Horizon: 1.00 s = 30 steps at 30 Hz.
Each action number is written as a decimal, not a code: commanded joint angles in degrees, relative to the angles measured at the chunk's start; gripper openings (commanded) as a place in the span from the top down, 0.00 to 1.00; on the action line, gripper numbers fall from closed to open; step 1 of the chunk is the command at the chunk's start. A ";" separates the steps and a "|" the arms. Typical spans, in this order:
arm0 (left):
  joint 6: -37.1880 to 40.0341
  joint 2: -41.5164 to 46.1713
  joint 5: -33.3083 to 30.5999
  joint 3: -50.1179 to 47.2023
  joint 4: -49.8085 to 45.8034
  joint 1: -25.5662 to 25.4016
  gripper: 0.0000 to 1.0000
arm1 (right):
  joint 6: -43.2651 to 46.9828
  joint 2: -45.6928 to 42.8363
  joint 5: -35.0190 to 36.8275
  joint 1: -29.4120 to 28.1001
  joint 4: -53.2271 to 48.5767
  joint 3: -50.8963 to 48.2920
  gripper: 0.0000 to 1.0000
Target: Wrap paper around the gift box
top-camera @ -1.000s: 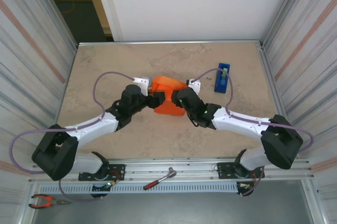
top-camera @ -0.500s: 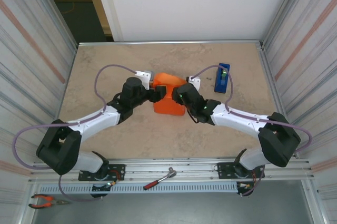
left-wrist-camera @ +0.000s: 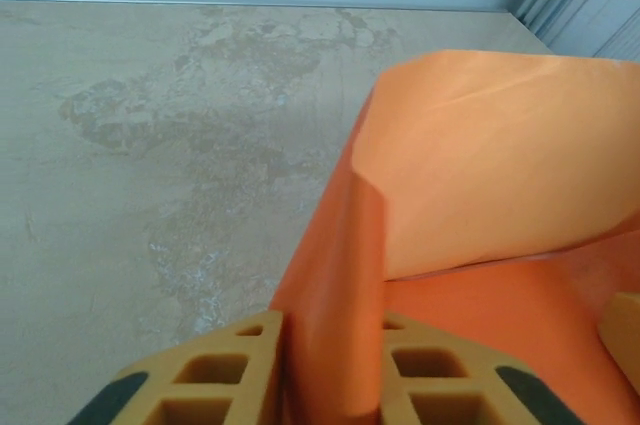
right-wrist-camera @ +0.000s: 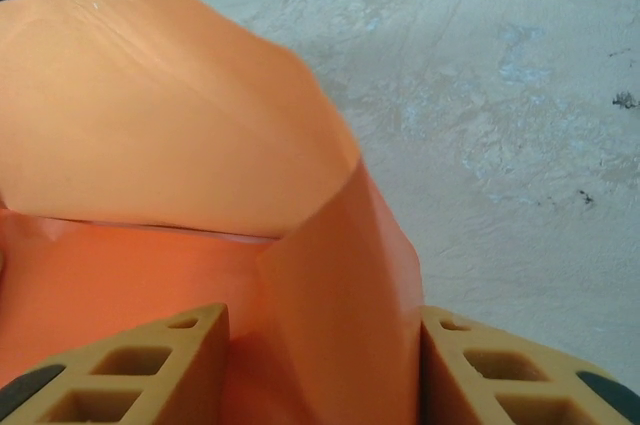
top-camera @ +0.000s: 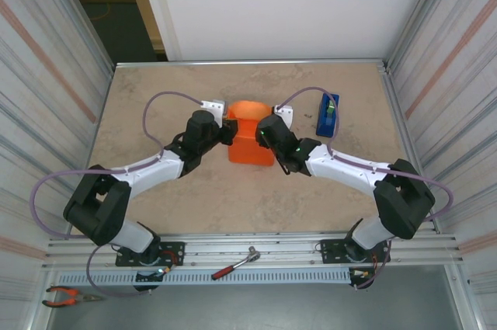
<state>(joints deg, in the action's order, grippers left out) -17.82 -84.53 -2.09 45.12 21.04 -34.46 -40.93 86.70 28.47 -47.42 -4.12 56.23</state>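
Paper (top-camera: pixel 250 147) sits mid-table, bunched into a mound, with a flap standing up on its 12 o'clock side. Left gripper (left-wrist-camera: pixel 332 377) comes in on it from 9 o'clock, right gripper (right-wrist-camera: pixel 322 370) from 3 o'clock. On each, the 2 fingers (left-wrist-camera: pixel 215 385) are part-closed, with a doubled fold of paper in the gap. So both are still closing on paper, neither fully closed.

Gift box is presumably under the mound; can't confirm. Tape dispenser (top-camera: pixel 327 115) is at 2 o'clock of the paper, apart from it, with the right arm's cable looping just beside it.

Risks, as I judge them:
1. Tear. Once there are 2 pinches on 1 thin sheet, any outward pull toward 9 and 3 loads the fold line.
2. Slip. The fold is loose between the pads, so a quick move could pull it free and the flap springs open.
3. Box drift. Nothing visibly pins it, so dragging the paper could shift it off-centre unseen.
4. Wrist clash. The 2 wrists are near each other over the mound, so folding inward needs sequencing.
5. Cable snag on the tape dispenser if the right arm swings toward 2 o'clock.
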 commanded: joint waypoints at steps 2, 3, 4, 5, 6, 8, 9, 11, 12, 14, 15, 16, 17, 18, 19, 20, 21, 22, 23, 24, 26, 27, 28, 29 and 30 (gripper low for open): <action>0.47 0.63 4.69 1.14 -0.74 -2.46 0.84 | 6.82 2.69 -2.63 -0.23 -5.72 1.14 0.67; 0.29 0.85 4.63 1.19 -0.65 -2.62 0.85 | 6.90 2.69 -2.54 -0.21 -5.73 1.29 0.70; 0.10 0.85 4.62 1.12 -0.56 -2.71 0.88 | 7.00 2.77 -2.48 -0.06 -5.70 1.34 0.75; -0.06 0.86 4.63 1.13 -0.56 -2.76 0.90 | 7.00 2.84 -2.54 -0.07 -5.72 1.34 0.78; -0.35 0.85 4.63 1.07 -0.48 -2.83 0.91 | 7.00 2.81 -2.50 0.06 -5.64 1.35 0.82; -1.04 0.63 4.64 0.94 -0.09 -3.07 0.93 | 7.00 3.10 -2.95 0.40 -5.55 1.36 0.89; -1.36 0.53 4.59 0.94 0.14 -3.24 0.93 | 7.00 3.33 -3.21 0.53 -5.60 1.57 0.93; -1.83 0.42 4.70 1.10 0.34 -3.27 0.91 | 7.07 3.57 -3.38 0.65 -5.64 1.56 1.00; -1.97 0.35 4.61 1.28 0.24 -3.25 0.87 | 7.08 3.74 -3.50 0.72 -5.64 1.55 1.00; -1.70 0.45 4.31 1.88 0.03 -3.25 0.75 | 7.08 3.79 -3.72 0.80 -5.64 1.34 1.00; -1.54 0.51 4.01 2.35 -0.49 -3.26 0.69 | 7.08 3.83 -3.73 0.84 -5.64 1.35 1.00; -1.20 0.46 3.94 2.71 -0.56 -3.30 0.62 | 7.07 3.81 -3.79 0.90 -5.64 1.42 1.00; -0.90 0.09 3.88 3.31 -0.71 -3.26 0.57 | 7.17 3.83 -3.90 0.88 -5.64 1.34 1.00; -0.66 -0.31 3.90 4.00 -1.28 -3.17 0.53 | 7.18 3.83 -3.90 0.98 -5.64 1.29 1.00; -0.36 -0.73 3.99 4.51 -1.60 -3.12 0.51 | 7.24 3.80 -4.03 0.98 -5.64 1.32 1.00; -0.07 -1.34 4.15 5.10 -1.85 -3.07 0.50 | 7.26 3.86 -4.16 1.08 -5.71 1.34 1.00; 0.11 -2.04 4.28 5.56 -2.13 -3.12 0.50 | 7.27 3.91 -4.29 1.10 -5.71 1.34 1.00; 0.32 -2.59 4.29 6.03 -2.23 -3.07 0.50 | 7.25 3.92 -4.39 1.10 -5.69 1.26 1.00; 0.61 -3.23 4.30 6.24 -2.31 -3.08 0.51 | 7.18 3.90 -4.52 1.04 -5.63 1.25 1.00; 0.84 -3.72 4.13 6.35 -2.25 -3.07 0.54 | 7.13 3.91 -4.65 1.03 -5.65 1.12 1.00; 1.03 -4.47 3.34 6.17 -2.15 -3.08 0.62 | 7.18 3.83 -5.05 1.22 -5.65 1.18 1.00; 1.11 -4.80 2.54 5.95 -2.14 -3.12 0.70 | 7.18 3.74 -5.69 1.42 -5.63 1.17 1.00; 1.12 -4.99 1.89 5.81 -2.10 -3.08 0.76 | 7.26 3.50 -6.73 1.80 -5.59 1.29 1.00; 0.95 -5.27 1.22 5.75 -2.19 -3.12 0.83 | 7.35 3.24 -7.95 2.17 -5.62 1.40 0.96; 0.62 -5.39 0.83 5.70 -2.31 -3.08 0.87 | 7.44 2.74 -8.67 2.49 -5.72 1.56 0.89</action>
<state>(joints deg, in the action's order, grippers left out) -17.26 -87.88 -5.34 49.91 18.50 -35.68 -38.06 88.01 27.40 -44.29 -4.60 58.00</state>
